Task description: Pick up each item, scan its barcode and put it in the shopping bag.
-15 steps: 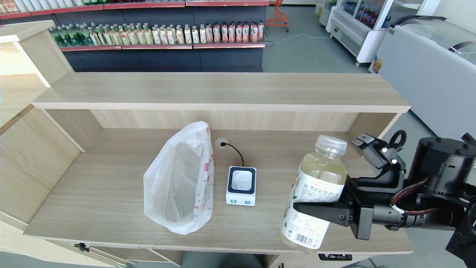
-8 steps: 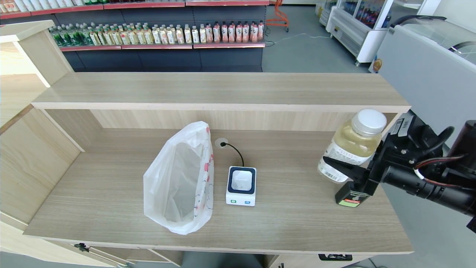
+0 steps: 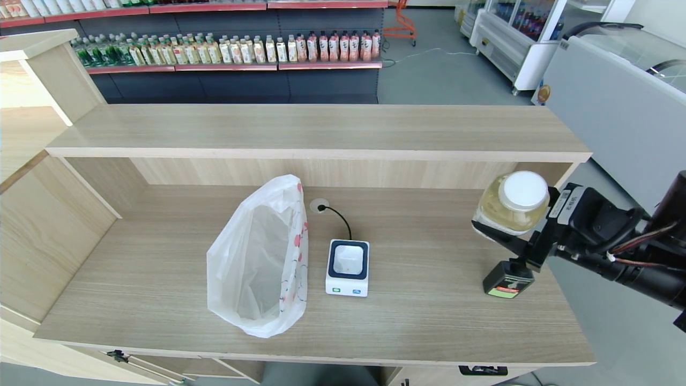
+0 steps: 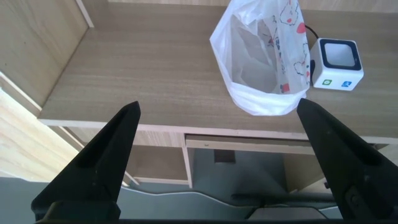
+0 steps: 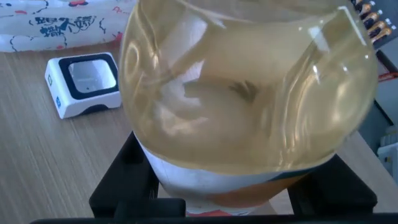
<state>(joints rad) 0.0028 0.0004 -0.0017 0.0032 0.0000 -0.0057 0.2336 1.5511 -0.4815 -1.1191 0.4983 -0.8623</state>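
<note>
My right gripper (image 3: 509, 228) is shut on a clear bottle (image 3: 506, 206) of pale yellow drink, held above the right end of the counter (image 3: 429, 316). The bottle is tipped so its white cap (image 3: 523, 192) faces the head camera. In the right wrist view the bottle (image 5: 249, 93) sits between the dark fingers (image 5: 124, 193). A white plastic shopping bag (image 3: 257, 257) stands open mid-counter, with the white barcode scanner (image 3: 348, 266) just right of it. My left gripper (image 4: 217, 107) hangs open and holds nothing, off the counter's front edge near the bag (image 4: 261, 62).
A small dark item (image 3: 506, 281) with a red and green label sits on the counter below the right gripper. The scanner's cable (image 3: 337, 214) runs to a hole at the back. A raised wooden ledge (image 3: 321, 128) borders the counter behind, with side walls left and right.
The right gripper has carried the bottle from the front right edge up and back to the right. It has turned the bottle from upright to cap-forward, uncovering the small dark item.
</note>
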